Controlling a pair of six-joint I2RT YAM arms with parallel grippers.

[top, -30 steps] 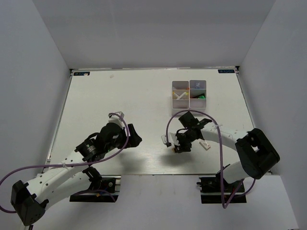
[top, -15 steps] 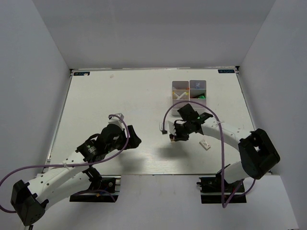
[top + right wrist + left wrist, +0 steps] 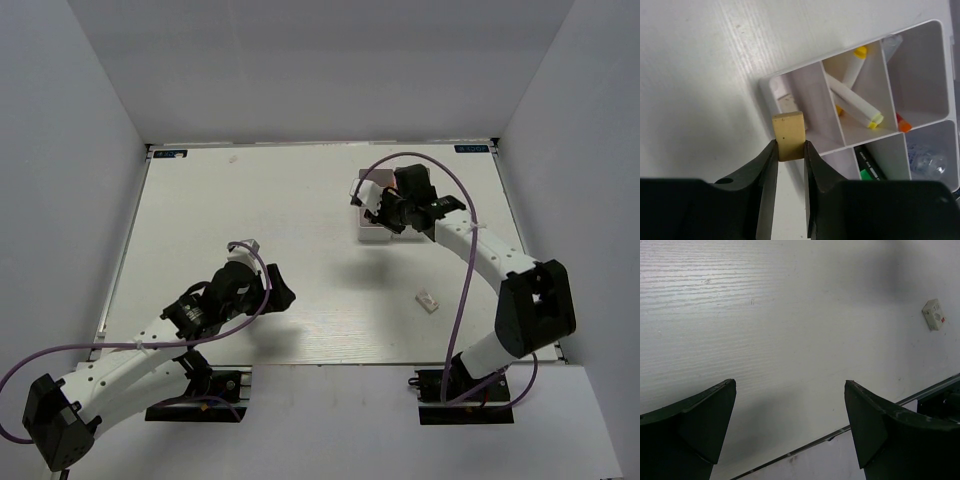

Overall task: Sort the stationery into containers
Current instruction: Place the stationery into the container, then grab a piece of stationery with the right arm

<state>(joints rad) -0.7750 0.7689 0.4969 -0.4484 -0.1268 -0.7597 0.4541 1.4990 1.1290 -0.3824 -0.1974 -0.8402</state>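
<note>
Right end effector (image 3: 789,150): narrow, its two fingers clamped on the lower part of a tan eraser (image 3: 788,129). The eraser stands upright between the fingers, its upper half clear of them. In the wrist view it lies over the edge of the box (image 3: 766,89), at the compartment nearest that corner. Whether it touches the wall cannot be told.

That compartment holds a pale piece (image 3: 787,103). The next one holds two white sticks (image 3: 852,102) with yellow ends, crossed. A black marker (image 3: 867,167) with a green end lies in the compartment beside the fingers. An orange tip (image 3: 904,125) shows at a divider, and a clear item (image 3: 925,160) sits in the far corner compartment; its kind cannot be told.

In the top view the right arm reaches to the far right of the worktop (image 3: 250,200) and covers most of the box.

Left end effector (image 3: 789,387): wide, nothing between its fingers, above bare worktop near the front edge. A white eraser (image 3: 934,315) with a red mark lies flat on the worktop, well apart from both end effectors and the box.
</note>
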